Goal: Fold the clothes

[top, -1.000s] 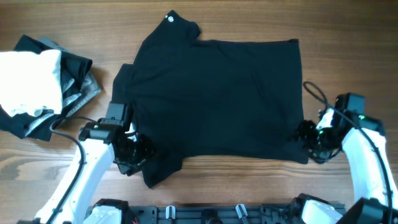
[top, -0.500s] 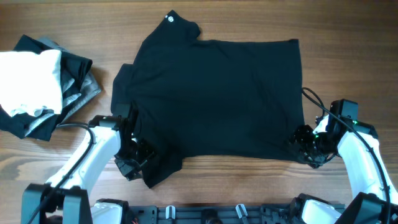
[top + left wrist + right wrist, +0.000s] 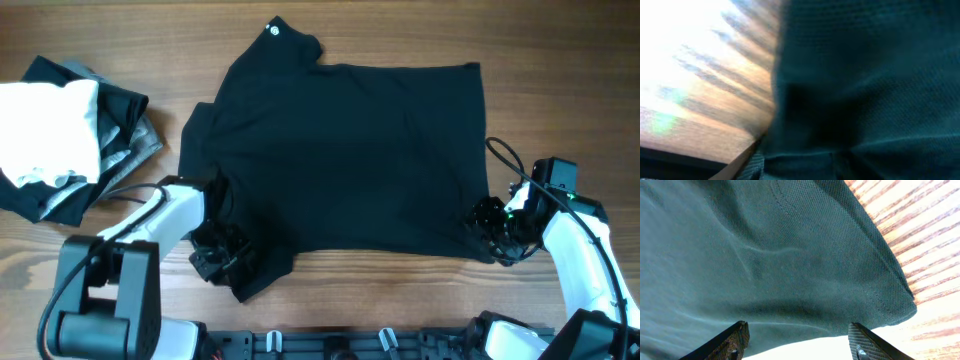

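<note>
Black T-shirt (image 3: 350, 150) lying flat at the centre of the wooden table (image 3: 560, 60). Right gripper (image 3: 797, 330), fingers spread, at its near right corner. Left gripper (image 3: 222, 258) on the near left sleeve, partly open and closing. Heap of other clothes (image 3: 60, 130) at far left.

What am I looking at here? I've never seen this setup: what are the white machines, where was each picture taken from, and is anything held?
Two white robot arms sit at a wooden table, each ending in a two-finger gripper. The wide picture is taken from above. The two close-ups come from small cameras on the wrists. A black shirt lies spread flat in the middle, and a pile of white, grey and black clothes sits at the far left. The left gripper is at the shirt's near left corner, partly open and closing, but not gripping yet. The right gripper is at the near right corner with its fingers apart and nothing clamped.
</note>
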Robot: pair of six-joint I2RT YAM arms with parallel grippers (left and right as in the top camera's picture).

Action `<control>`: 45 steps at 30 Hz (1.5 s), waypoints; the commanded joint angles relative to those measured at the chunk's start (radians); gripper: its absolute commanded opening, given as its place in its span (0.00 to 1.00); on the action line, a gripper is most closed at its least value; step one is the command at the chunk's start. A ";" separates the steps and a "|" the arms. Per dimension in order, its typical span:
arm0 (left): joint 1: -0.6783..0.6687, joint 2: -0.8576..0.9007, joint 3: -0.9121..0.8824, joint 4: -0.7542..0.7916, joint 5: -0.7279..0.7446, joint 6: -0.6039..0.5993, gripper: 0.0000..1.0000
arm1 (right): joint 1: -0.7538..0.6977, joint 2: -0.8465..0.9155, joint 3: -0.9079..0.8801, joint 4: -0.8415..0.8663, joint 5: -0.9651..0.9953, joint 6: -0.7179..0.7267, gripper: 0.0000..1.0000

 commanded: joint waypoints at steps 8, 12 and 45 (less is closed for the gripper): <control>-0.006 0.044 0.066 -0.013 -0.008 0.045 0.04 | -0.002 0.008 -0.003 0.031 -0.013 0.006 0.69; -0.007 0.000 0.137 -0.097 -0.011 0.066 0.04 | -0.002 0.008 -0.019 0.011 -0.013 0.006 0.69; -0.006 -0.314 0.254 -0.279 -0.048 0.085 0.04 | -0.002 -0.063 0.133 -0.225 0.029 0.030 0.04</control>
